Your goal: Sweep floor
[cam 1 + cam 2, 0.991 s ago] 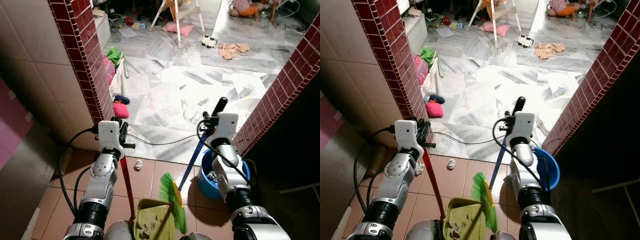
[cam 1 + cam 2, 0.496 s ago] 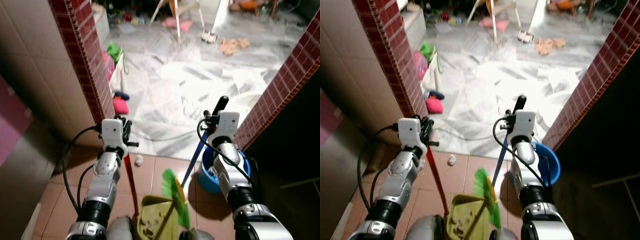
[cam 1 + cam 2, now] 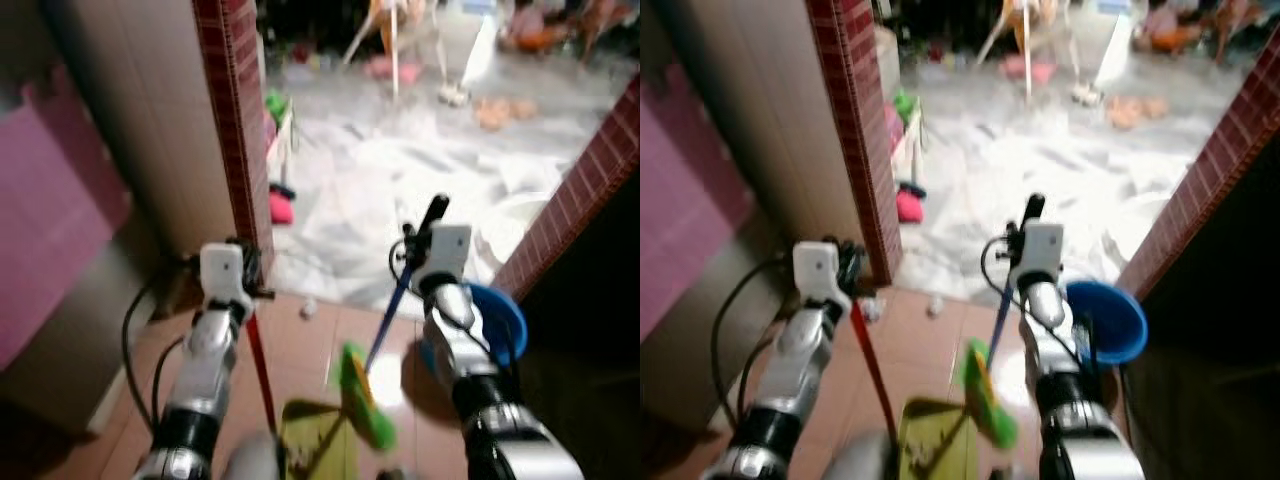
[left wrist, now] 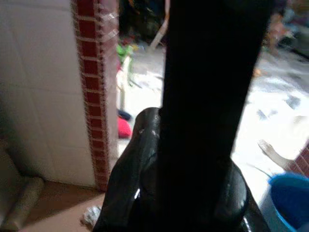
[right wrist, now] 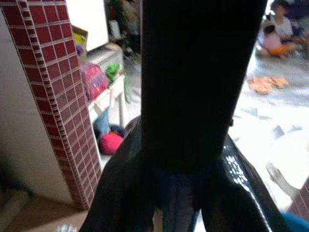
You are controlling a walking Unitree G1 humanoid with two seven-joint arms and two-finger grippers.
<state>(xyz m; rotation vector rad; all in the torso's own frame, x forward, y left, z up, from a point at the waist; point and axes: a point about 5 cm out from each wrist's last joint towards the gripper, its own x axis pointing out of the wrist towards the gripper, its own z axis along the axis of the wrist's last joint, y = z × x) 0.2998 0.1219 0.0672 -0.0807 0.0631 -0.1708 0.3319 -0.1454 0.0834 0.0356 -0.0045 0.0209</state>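
left pincer [image 3: 243, 275] – clamped on dustpan handle [image 3: 260, 360] | right pincer [image 3: 420, 232] – clamped on broom [image 3: 385, 325]

I read open marble floor [image 3: 400, 190] ahead between two red brick pillars [image 3: 235, 130] — blue bucket [image 3: 495, 320] crowds the right side, crumpled scrap [image 3: 308, 310] lies on the tiles.

Both silver arms raised, forearms angled forward and up; left gripper [image 3: 248, 268] clamped on red handle [image 3: 262, 360]; right gripper [image 3: 428, 222] clamped on blue handle [image 3: 385, 330]; views motion-blurred.
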